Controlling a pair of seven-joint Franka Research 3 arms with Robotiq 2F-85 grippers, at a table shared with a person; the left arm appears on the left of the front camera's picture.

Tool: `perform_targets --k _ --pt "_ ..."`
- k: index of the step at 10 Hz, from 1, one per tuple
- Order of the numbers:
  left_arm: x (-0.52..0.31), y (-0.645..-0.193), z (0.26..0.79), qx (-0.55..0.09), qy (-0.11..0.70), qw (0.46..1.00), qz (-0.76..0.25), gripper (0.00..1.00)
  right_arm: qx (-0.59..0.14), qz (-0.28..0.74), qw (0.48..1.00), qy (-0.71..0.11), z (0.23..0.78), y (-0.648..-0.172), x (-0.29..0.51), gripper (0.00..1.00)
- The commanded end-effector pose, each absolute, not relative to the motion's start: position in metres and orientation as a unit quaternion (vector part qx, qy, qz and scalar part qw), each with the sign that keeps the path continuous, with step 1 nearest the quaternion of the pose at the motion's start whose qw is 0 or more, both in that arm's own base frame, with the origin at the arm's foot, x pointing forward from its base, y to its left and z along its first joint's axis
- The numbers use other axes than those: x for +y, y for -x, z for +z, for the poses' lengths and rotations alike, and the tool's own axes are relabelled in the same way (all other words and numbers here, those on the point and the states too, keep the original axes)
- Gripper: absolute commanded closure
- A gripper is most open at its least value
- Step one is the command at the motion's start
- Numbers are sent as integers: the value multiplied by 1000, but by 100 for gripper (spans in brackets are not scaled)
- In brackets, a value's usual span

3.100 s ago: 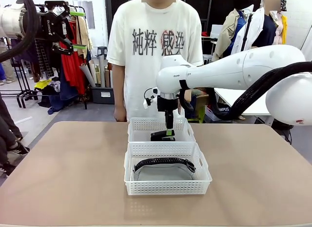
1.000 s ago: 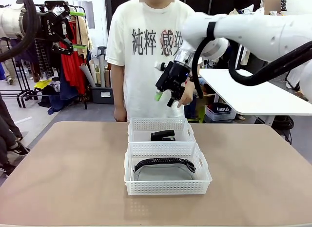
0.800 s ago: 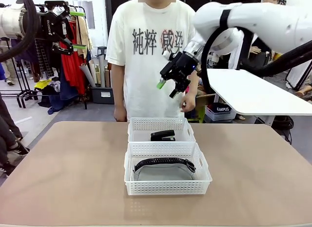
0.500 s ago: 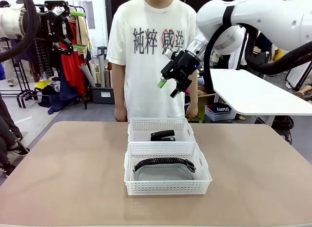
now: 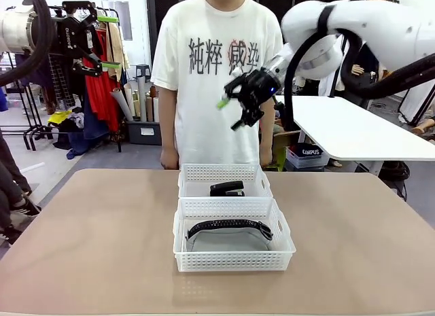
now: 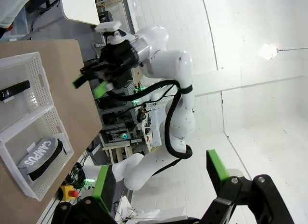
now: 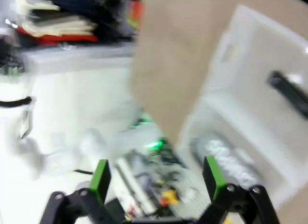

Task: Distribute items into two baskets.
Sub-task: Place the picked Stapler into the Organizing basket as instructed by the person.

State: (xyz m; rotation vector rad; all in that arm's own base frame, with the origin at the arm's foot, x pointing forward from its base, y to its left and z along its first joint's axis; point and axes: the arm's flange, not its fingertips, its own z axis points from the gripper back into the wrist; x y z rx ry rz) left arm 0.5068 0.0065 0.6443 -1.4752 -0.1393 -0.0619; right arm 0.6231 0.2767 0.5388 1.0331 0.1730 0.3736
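Partly hidden stapler, R claw blurred, open.

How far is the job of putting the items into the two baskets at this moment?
It looks done. The black desk stapler lies in the far white plastic basket, and the long grey fabric pencil pouch lies in the near white plastic basket. Nothing is in hand: the right gripper is open and raised above the table, and the left gripper is open too. Nothing appears left.
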Motion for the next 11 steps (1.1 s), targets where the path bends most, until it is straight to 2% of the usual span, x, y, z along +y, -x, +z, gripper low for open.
perform_targets --k 1,4,5,8,10,11 --pt "7 -506 645 -64 672 737 -29 0 69 46 777 -624 569 -614 235 0" --pt "7 -506 645 -64 672 737 -29 0 46 13 727 -685 607 -594 184 0" --pt "7 -506 645 -64 672 737 -29 0 2 -14 729 -684 620 -594 159 0" --pt "7 -506 645 -64 672 737 -29 0 -38 -29 725 -687 629 -599 104 0" --pt "7 -506 645 -64 672 737 -29 0 -37 -17 747 -663 632 -597 81 0" --pt "7 -506 645 -64 672 737 -29 0 -42 -22 738 -673 635 -599 70 0"
